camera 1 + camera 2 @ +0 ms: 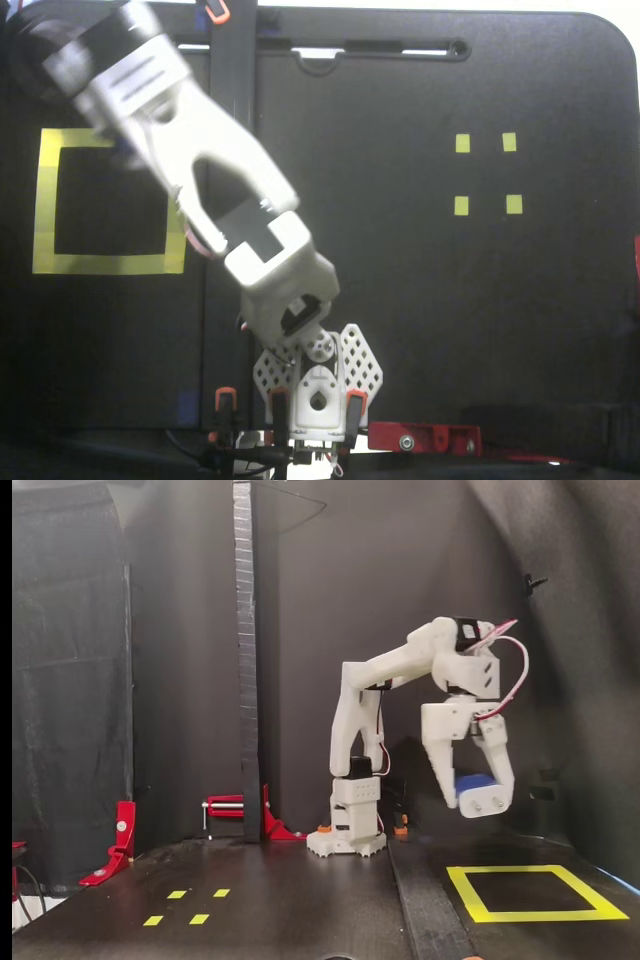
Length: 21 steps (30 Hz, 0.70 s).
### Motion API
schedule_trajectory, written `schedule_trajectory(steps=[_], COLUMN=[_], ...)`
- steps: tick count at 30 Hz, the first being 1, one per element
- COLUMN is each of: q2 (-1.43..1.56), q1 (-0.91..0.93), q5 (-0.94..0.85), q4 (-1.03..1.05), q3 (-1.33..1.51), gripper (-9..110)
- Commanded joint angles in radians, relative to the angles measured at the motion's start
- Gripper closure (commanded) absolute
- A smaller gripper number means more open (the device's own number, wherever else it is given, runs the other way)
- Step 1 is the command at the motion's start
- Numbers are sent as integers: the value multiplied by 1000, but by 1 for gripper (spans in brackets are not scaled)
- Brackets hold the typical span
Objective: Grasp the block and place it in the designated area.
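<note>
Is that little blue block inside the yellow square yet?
No. The block is off the floor in the gripper, above the yellow square.

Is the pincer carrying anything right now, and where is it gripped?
Yes: in a fixed view the pincer holds the dark-blue block between its fingers, above the yellow square. Which part of the block is pinched cannot be told.
</note>
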Motion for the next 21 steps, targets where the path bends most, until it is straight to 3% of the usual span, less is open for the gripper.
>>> schedule_trajectory(steps=[1, 21], q2=[5, -97], q1=[-34, -97], q5=[18, 54], q4=[5, -44], q3=[6, 21], gripper=[84, 84])
